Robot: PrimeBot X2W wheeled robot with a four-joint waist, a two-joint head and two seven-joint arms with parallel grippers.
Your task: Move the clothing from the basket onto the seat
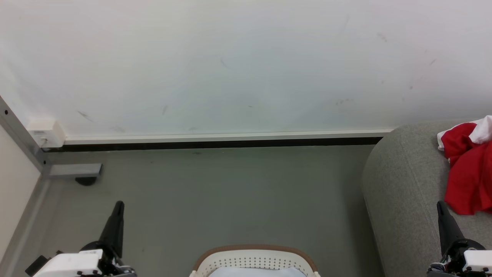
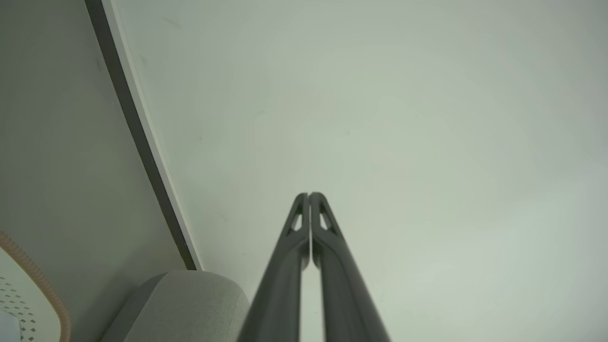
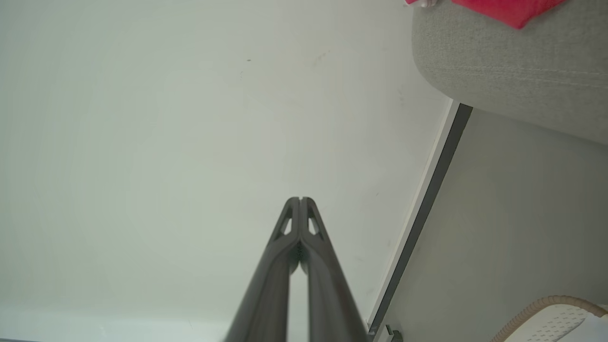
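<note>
Red clothing (image 1: 469,169) with a white part lies on the grey seat (image 1: 407,184) at the right edge of the head view; a red corner (image 3: 503,9) of it also shows on the seat (image 3: 522,66) in the right wrist view. The white basket (image 1: 254,261) with its brown rim sits at the bottom centre; something pale lies inside it. My left gripper (image 1: 119,204) is shut and empty at the lower left, fingertips together (image 2: 309,194). My right gripper (image 1: 440,204) is shut and empty at the lower right in front of the seat, tips closed (image 3: 300,199).
A white wall (image 1: 246,65) with a dark baseboard (image 1: 215,144) runs across behind the grey floor (image 1: 230,192). A metal frame post and foot (image 1: 73,171) stand at the left. The basket rim (image 2: 42,285) and seat corner (image 2: 185,304) show in the left wrist view.
</note>
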